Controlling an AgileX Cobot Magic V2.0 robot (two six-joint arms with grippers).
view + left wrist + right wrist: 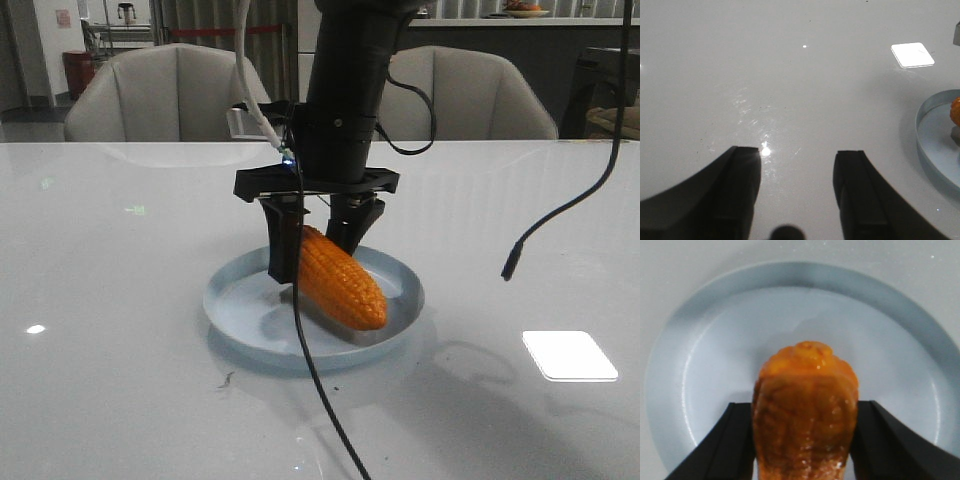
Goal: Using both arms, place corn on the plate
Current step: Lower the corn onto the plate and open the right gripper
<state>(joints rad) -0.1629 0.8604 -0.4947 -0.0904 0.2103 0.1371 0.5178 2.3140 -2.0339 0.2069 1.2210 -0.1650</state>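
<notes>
Corn [340,278] gripped by right hand [312,245] over plate [230,300]; left hand [796,192] open.

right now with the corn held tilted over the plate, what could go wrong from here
1. The right gripper holds only the upper end of the corn; tilted, it may roll toward the plate rim once released.
2. The black cable hangs across the plate's front and could snag.

A glossy white table [120,300] is carrying the plate [232,300], which is sitting flat near its middle. The corn [340,279] is lying inside the plate, tilted. A small dark speck [226,379] is lying just beside the plate's near rim.
</notes>
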